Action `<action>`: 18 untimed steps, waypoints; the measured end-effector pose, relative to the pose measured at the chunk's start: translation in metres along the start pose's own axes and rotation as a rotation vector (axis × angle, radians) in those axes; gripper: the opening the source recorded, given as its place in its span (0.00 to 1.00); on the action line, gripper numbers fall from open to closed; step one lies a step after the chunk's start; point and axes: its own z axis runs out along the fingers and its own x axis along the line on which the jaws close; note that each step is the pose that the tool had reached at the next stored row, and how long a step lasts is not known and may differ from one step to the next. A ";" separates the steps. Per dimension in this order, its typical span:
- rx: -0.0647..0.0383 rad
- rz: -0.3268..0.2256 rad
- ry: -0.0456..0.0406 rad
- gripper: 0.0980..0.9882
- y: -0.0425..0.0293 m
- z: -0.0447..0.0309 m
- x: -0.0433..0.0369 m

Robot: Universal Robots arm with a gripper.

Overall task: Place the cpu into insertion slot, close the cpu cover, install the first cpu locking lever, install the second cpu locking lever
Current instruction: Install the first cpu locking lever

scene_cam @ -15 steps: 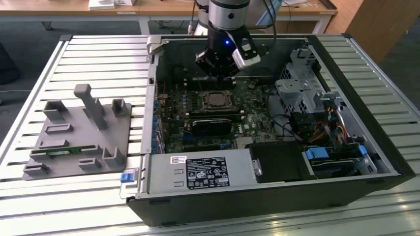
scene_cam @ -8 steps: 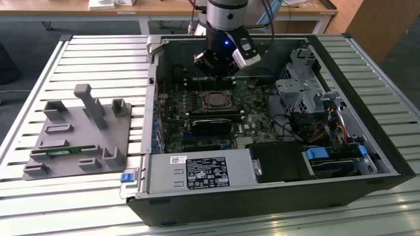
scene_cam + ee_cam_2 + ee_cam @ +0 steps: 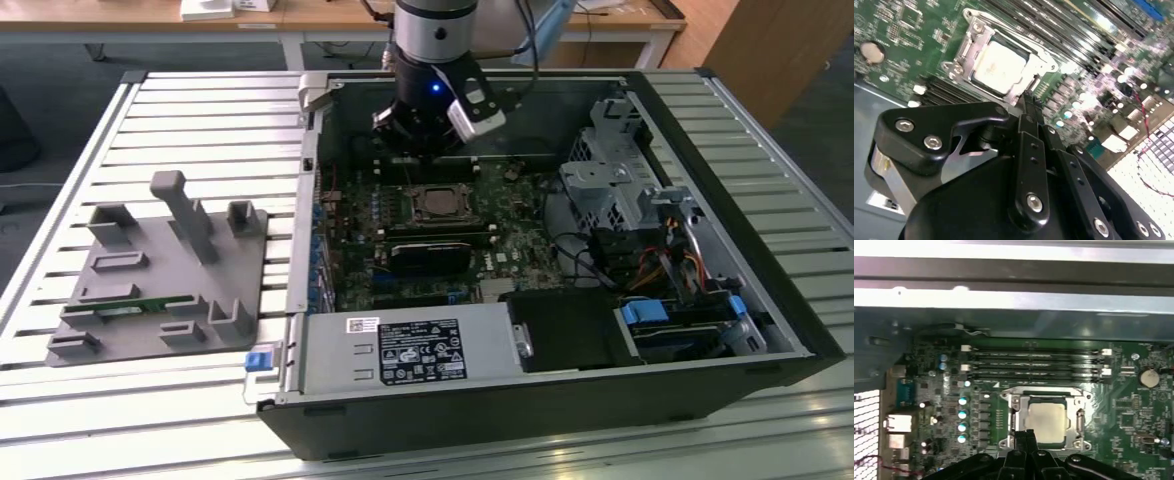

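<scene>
Cpu (image 3: 1046,421) sits flat in the insertion slot (image 3: 438,190), just beyond the tips of the claw (image 3: 1029,102). The cpu cover (image 3: 1044,399) lies down around it as a silvery frame. The claw's fingers are pressed together into one narrow point and hold nothing. That point hovers near the cover, well above the board. It touches no metal.

By this layout the work looks to be at the locking levers, though I cannot make out how either lever stands. To do this well, the claw should stay a slim pusher and bear on the lever alone. It should keep off the chip's top and the small parts beside the socket. The push should be slow and follow the lever's swing, so the cover stays flat.

By count there is one cpu, one cover, one slot and one claw. Four long memory slots (image 3: 1034,367) lie past the cpu from the claw. One coin cell (image 3: 1149,377) sits off to one side, and a column of four round capacitors (image 3: 962,420) to the other. One grey fixture block (image 3: 160,270) rests on the worktop (image 3: 200,110), well away from the claw.
</scene>
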 end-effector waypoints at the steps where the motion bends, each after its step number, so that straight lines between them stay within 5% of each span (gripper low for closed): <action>1: 0.000 0.000 -0.0009 0.01 0.0000 0.0000 0.0033; 7: 0.000 0.000 -0.0032 0.01 0.0005 0.0003 0.0243; 18: 0.000 0.000 -0.0031 0.01 0.0160 0.0013 0.0355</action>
